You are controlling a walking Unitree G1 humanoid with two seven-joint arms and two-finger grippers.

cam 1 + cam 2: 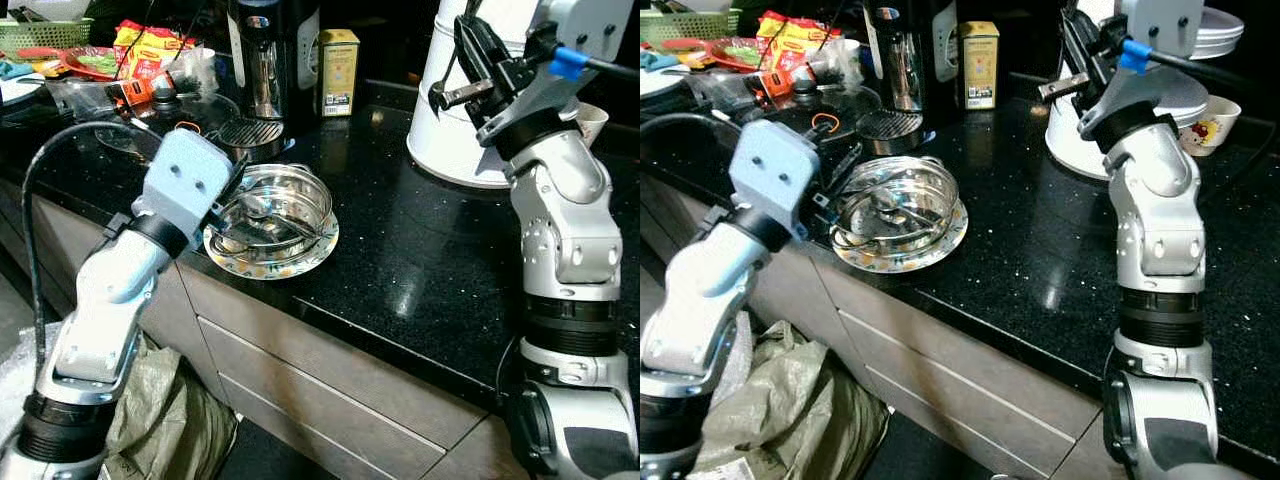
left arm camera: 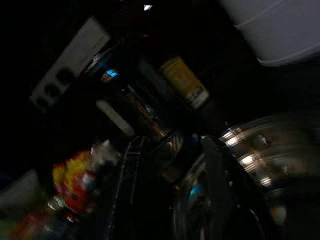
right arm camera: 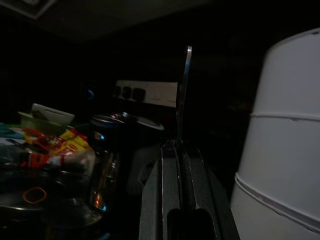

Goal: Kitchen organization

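Note:
A steel bowl point(image 1: 277, 203) with spoons lying in it sits on a patterned plate point(image 1: 305, 262) near the front edge of the black counter. My left gripper point(image 1: 233, 188) hovers at the bowl's left rim, and the left wrist view shows its two fingers point(image 2: 216, 185) apart with nothing between them. My right gripper point(image 1: 478, 82) is raised high at the right, in front of a big white container point(image 1: 455, 140). It is shut on a thin metal utensil point(image 3: 182, 95), which sticks up past the fingertips.
Behind the bowl stand a coffee machine point(image 1: 265, 60), a yellow tin point(image 1: 339, 70) and a glass pan lid point(image 1: 185, 110). Snack packets point(image 1: 150, 45) and a green basket point(image 1: 40, 35) crowd the far left. A cup point(image 1: 1215, 120) stands at the far right. A bag point(image 1: 170, 420) lies on the floor below.

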